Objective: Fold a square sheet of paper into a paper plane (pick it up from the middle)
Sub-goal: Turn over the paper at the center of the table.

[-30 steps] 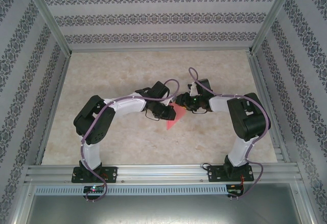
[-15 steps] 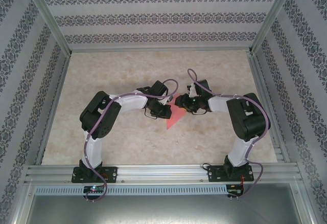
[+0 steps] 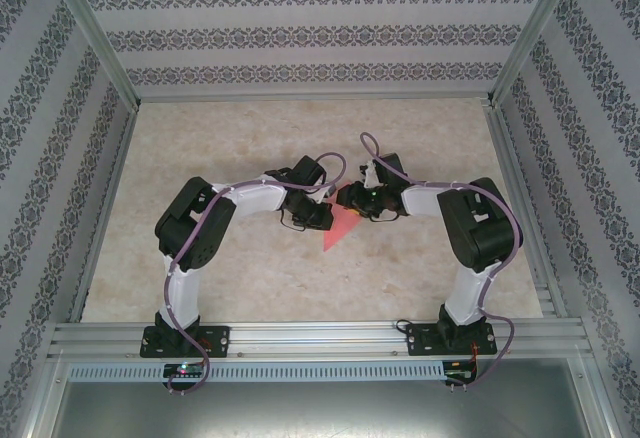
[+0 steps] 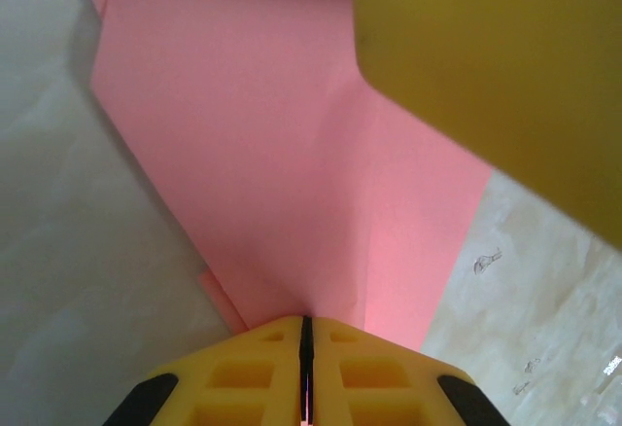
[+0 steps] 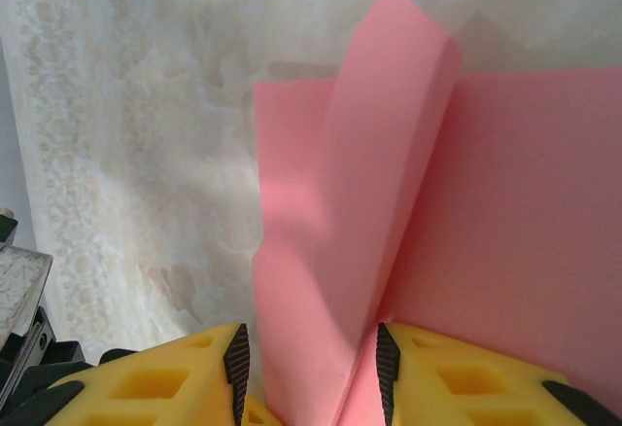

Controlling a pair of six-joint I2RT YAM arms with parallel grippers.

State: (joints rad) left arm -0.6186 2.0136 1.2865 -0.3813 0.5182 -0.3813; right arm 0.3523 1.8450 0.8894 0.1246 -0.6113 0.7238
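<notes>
While both your arms were bent in toward the middle of the table [image 3: 250, 138], the left gripper [image 4: 306, 324] had its jaws nearly closed on top of the paper [image 4: 282, 154], pinching nothing. Your right gripper [image 5: 309, 348] stood with jaws apart, clamping nothing, a raised flap [image 5: 389, 134] of the paper standing between them. You had the paper partly folded on the table between the two grippers, narrowing to a point toward the arm bases

The paper [image 4: 272, 154] is plain pink-red. My left claw [image 4: 305, 343] and right claw [image 5: 311, 368] are yellow; the counter [image 3: 300, 138] is mottled cream, the walls [image 3: 300, 38] floral-striped.
</notes>
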